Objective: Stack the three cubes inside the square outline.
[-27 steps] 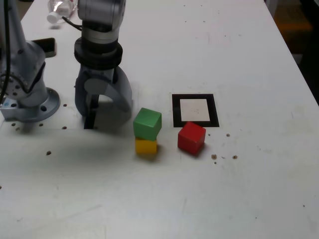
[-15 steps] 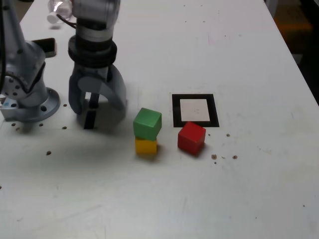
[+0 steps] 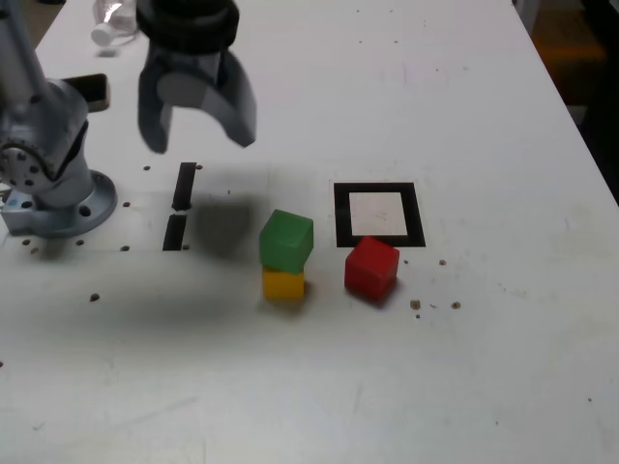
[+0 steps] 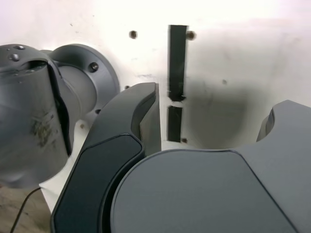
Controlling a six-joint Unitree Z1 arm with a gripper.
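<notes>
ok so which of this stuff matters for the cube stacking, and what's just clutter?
Job:
green cube, sitting on yellow cube
red cube
square outline, empty
gripper, open, holding nothing

Lying about:
two black strips
clear bottle
dark object by the arm base
specks on table

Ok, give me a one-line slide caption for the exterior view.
Open gripper raised above the two black strips; green cube on yellow cube, red cube beside the empty square outline.

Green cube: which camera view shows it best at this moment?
The exterior view. There the green cube is fully visible, sitting skewed on the yellow cube, beside the square outline. The wrist view shows none of it, mostly the pincer, arm base, table and two black strips.
</notes>
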